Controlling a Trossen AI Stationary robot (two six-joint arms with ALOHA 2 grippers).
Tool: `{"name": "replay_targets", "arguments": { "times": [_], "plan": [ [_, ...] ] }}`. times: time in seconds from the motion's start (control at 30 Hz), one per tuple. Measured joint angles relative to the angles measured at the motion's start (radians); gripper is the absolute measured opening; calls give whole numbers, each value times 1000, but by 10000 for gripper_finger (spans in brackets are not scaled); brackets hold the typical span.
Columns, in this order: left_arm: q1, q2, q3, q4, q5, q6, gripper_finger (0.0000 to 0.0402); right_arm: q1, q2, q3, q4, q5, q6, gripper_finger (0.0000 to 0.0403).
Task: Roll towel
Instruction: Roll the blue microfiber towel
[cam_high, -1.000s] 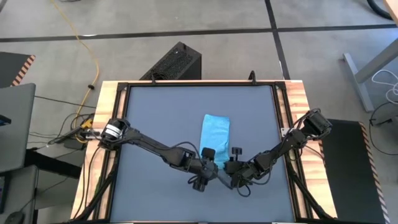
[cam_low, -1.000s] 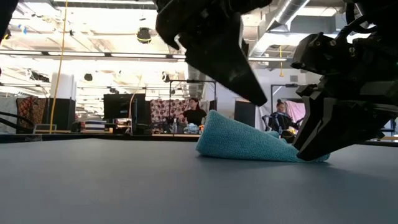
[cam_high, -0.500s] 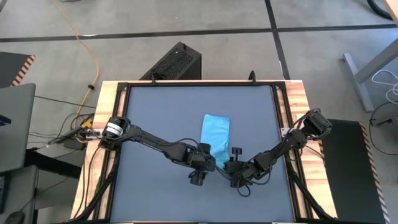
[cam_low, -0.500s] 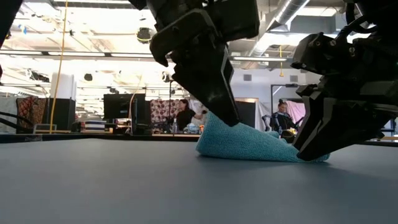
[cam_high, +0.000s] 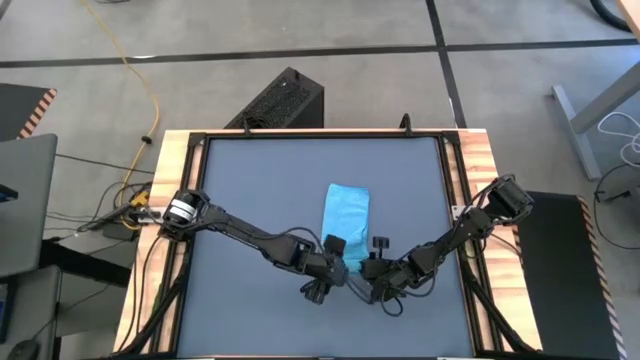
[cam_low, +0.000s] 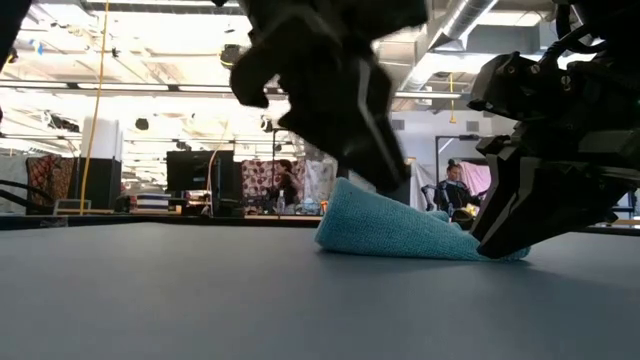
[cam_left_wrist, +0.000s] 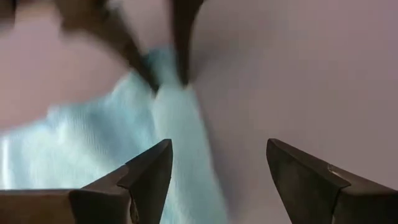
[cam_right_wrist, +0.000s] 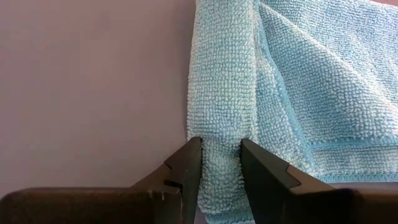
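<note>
So we've got the towel (cam_high: 347, 220) lying folded into a narrow strip near the middle of the dark grey table (cam_high: 260, 180), a bit toward the near edge. Our right gripper (cam_right_wrist: 219, 163) is down at the towel's near end with its fingers pinching a rolled fold of the cloth between them. Our left gripper (cam_left_wrist: 219, 163) sits just beside it at that same end, fingers spread wide with nothing between them, hovering over the towel's edge. In the low view the towel (cam_low: 400, 228) rises in a small wedge off the tabletop.
</note>
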Motion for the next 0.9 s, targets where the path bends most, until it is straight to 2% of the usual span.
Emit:
{"name": "replay_targets", "arguments": {
  "times": [0.1, 0.4, 0.57, 0.6, 0.73, 0.8, 0.9],
  "plan": [
    [-10, 0, 0, 15, 40, 36, 249, 0, 0, 0, 0, 0, 0, 139],
    [22, 4, 0, -120, 20, -80, 249, 0, 0, 0, 10, 0, 0, 139],
    [24, 22, -1, -144, 56, -92, 249, -1, 0, 0, 12, 0, 0, 139],
    [19, 28, 1, -128, 36, -88, 249, -3, 0, 0, 11, 0, 0, 139],
    [-10, 32, -1, -129, -158, -96, 249, -5, 0, 1, 11, 0, 0, 139],
    [-15, 32, 0, -95, -153, -96, 249, -5, 0, 0, 12, 0, 0, 139],
    [-29, 32, 0, -50, -77, -46, 249, -6, 0, 1, 10, 0, 0, 139]
  ]
}}
